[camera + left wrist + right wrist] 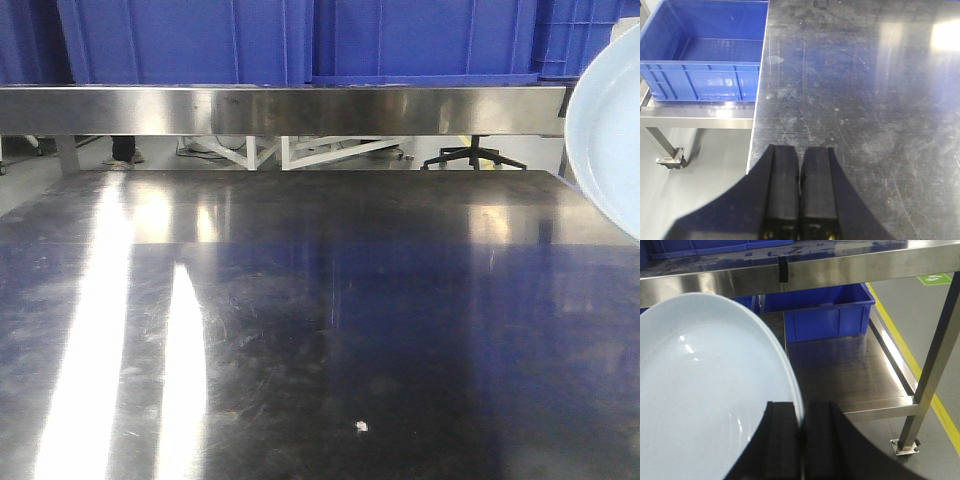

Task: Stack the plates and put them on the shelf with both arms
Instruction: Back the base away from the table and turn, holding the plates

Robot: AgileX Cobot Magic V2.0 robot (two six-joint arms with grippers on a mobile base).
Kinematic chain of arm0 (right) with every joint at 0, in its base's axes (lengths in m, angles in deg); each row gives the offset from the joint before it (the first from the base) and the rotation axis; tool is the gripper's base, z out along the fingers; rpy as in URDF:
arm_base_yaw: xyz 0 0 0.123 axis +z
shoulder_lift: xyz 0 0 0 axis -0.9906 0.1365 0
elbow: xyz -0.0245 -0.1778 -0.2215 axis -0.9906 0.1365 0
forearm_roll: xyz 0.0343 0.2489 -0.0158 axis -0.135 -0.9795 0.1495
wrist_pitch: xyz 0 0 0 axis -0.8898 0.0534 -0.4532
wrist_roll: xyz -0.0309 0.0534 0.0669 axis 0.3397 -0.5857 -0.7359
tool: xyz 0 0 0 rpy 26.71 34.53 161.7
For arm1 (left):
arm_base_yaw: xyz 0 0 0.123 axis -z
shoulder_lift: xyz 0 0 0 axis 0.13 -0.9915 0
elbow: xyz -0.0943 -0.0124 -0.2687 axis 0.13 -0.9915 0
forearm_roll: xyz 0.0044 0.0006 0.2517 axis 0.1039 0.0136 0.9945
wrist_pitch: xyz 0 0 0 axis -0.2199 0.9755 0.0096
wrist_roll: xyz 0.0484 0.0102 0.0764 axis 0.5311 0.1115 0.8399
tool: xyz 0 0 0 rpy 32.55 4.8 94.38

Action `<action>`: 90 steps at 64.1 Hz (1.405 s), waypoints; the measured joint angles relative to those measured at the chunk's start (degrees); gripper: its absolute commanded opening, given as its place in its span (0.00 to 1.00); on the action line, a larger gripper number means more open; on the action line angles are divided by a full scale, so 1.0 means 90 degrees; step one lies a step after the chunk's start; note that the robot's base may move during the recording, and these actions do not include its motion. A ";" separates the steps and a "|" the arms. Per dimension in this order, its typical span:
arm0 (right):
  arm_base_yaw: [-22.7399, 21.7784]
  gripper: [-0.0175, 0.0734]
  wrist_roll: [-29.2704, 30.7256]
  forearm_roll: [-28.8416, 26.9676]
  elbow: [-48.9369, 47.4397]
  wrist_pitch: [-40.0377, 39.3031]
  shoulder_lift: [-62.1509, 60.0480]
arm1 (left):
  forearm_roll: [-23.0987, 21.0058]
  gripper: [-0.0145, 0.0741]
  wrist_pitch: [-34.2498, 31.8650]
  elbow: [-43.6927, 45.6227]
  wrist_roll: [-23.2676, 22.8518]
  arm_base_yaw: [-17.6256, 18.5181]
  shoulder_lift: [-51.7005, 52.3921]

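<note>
Right hand (801,440) pinches the glossy pale-blue round plate (705,385) at its five-o'clock rim; this thin edge grip may slip. Left hand (800,190) pressed together.

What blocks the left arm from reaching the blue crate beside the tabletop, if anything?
Likely yes: the left gripper, shut and empty, hangs above bare tabletop; nothing stands between it and the blue crate.

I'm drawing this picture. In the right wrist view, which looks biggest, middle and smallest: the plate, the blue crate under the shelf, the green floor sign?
1. plate, but it is closest to the camera.
2. crate.
3. sign.
</note>
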State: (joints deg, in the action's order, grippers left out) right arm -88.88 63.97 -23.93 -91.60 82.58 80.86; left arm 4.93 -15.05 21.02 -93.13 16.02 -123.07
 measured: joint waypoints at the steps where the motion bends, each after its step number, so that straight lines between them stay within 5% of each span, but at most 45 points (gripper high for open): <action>1: 0.0000 0.24 0.0000 0.0000 0.0000 0.0000 0.0000 | 0.0000 0.26 0.0000 0.0000 0.0000 0.0000 0.0000; 90: 0.0000 0.24 0.0000 0.0000 0.0010 0.0000 0.0000 | 0.0000 0.26 0.0000 0.0000 0.0000 0.0000 0.0000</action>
State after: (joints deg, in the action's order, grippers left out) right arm -88.88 63.97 -23.93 -91.51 82.58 80.86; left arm 4.93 -15.05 21.02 -93.13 16.02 -123.07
